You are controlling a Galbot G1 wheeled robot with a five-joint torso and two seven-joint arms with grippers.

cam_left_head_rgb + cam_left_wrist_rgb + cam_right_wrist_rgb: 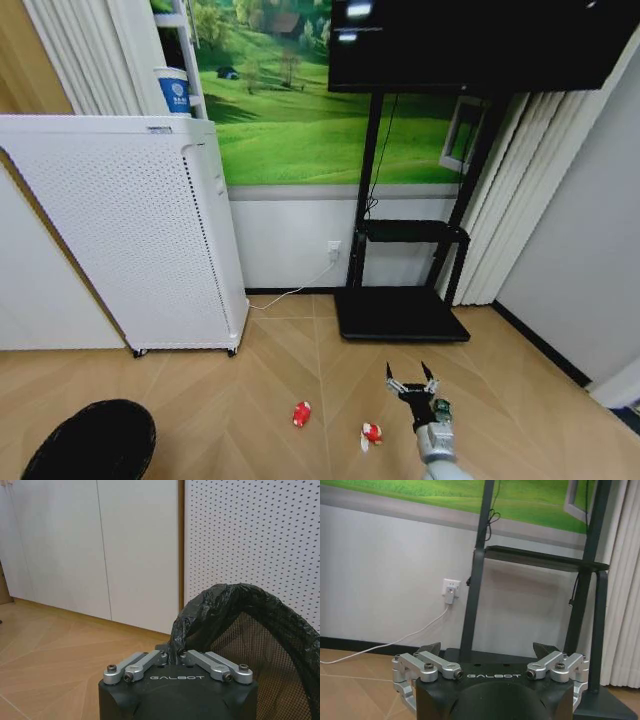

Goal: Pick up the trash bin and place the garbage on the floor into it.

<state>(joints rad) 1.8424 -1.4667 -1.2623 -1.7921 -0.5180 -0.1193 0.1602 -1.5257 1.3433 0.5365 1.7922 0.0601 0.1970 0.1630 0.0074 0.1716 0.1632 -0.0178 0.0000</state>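
The trash bin (95,440), black mesh with a black liner, is at the lower left of the head view above the herringbone wood floor (250,390). In the left wrist view my left gripper (175,655) is shut on the bunched liner at the bin's rim (270,625). Two pieces of garbage lie on the floor: a red crumpled wrapper (301,413) and a red-and-white scrap (371,433). My right gripper (408,375) (487,649) is open and holds nothing, just right of the scrap. A small clear bottle with a green label (441,407) lies close beside its wrist.
A tall white perforated appliance (130,240) stands on wheels at the left, close behind the bin (250,535). The TV stand's black base (400,312) lies just beyond my right gripper. A white cord (290,293) runs along the wall. Curtains hang at the right.
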